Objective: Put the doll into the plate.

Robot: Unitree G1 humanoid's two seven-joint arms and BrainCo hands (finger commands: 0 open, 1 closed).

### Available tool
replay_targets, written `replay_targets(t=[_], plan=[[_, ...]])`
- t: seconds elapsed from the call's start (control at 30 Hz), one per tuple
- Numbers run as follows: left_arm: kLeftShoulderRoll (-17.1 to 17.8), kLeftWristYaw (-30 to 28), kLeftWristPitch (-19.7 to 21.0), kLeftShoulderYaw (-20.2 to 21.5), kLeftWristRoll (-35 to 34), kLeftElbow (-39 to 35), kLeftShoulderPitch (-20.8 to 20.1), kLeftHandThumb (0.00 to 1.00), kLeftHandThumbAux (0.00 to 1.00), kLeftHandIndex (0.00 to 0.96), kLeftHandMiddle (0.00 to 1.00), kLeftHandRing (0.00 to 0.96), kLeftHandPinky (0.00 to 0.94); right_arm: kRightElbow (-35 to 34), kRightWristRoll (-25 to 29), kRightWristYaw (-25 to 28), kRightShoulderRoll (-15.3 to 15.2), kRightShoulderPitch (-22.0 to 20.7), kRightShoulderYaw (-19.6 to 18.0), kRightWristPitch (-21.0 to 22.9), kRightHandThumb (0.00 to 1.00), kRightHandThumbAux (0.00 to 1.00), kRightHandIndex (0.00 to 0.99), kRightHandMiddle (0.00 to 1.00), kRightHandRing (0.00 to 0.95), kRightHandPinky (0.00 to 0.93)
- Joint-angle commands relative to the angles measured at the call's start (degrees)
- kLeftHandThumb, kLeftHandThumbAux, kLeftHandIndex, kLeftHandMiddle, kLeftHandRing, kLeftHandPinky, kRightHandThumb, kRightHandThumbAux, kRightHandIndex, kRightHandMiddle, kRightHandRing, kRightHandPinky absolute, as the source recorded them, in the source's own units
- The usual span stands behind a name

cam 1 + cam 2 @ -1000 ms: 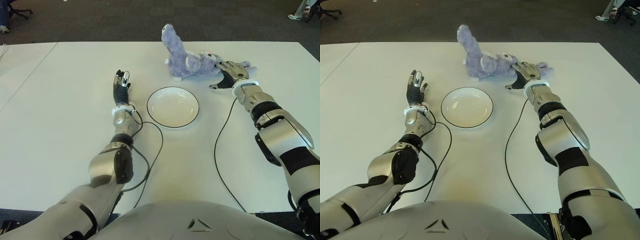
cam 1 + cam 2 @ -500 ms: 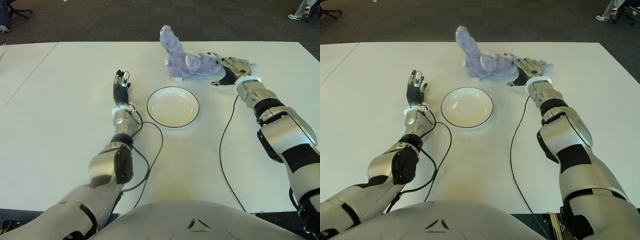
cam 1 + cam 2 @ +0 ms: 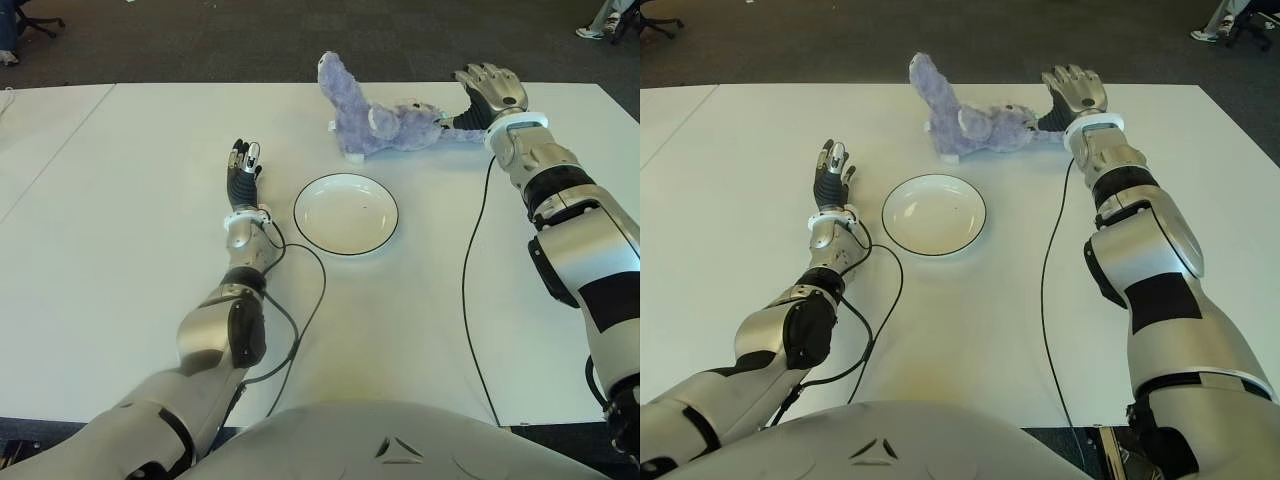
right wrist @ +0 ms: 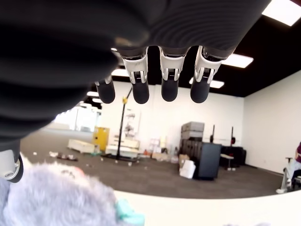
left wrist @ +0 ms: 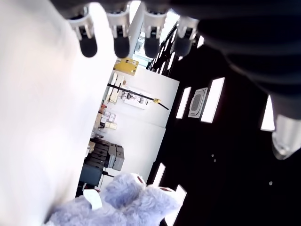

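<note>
The purple plush doll (image 3: 385, 125) lies on the white table (image 3: 120, 200) just beyond the plate, one limb sticking up at its left end. A white plate (image 3: 345, 215) with a dark rim sits in the middle, with nothing in it. My right hand (image 3: 490, 88) hovers at the doll's right end, its fingers (image 4: 169, 89) straight and spread, holding nothing; the doll's fur (image 4: 51, 197) shows just below them. To the left of the plate is my left hand (image 3: 243, 165), fingers extended and idle; its wrist view shows the doll (image 5: 127, 202) farther off.
Black cables trail over the table from each arm (image 3: 470, 280) (image 3: 310, 290). A second white table (image 3: 30, 130) adjoins on the left. Beyond the far edge is dark carpet, with a person's shoe (image 3: 590, 32) at the top right.
My right hand has risen off the doll's head end and moved back and right, fingers spreading. The doll has barely moved. The left hand has not moved.
</note>
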Motion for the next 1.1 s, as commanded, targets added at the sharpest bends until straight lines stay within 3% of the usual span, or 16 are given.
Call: replay_targets(t=[0.03,0.43,1.1], plan=[[-1.1,1.9,8.3,0.3,0.3,8.0,12.5,0.0,0.474,0.003,0.031,0.018,0.019,0.0,1.1,-0.3,0.9,-1.6,-1.1,0.1,0.216,0.396,0.0,0.0,0.0,0.0],[-1.1,2.3,8.6,0.4,-0.3,8.0,12.2,0.0,0.452,0.007,0.031,0.02,0.027,0.9,0.2,1.0,3.2,-3.5,-0.5,1.8,0.242,0.389,0.0,0.0,0.0,0.0],[-1.5,2.9,7.2,-0.5,0.6,7.9,13.1,0.0,0.445,0.007,0.028,0.018,0.026,2.0,1.0,6.6,12.8,-5.5,-1.1,6.8,0.314,0.395,0.0,0.0,0.0,0.0]])
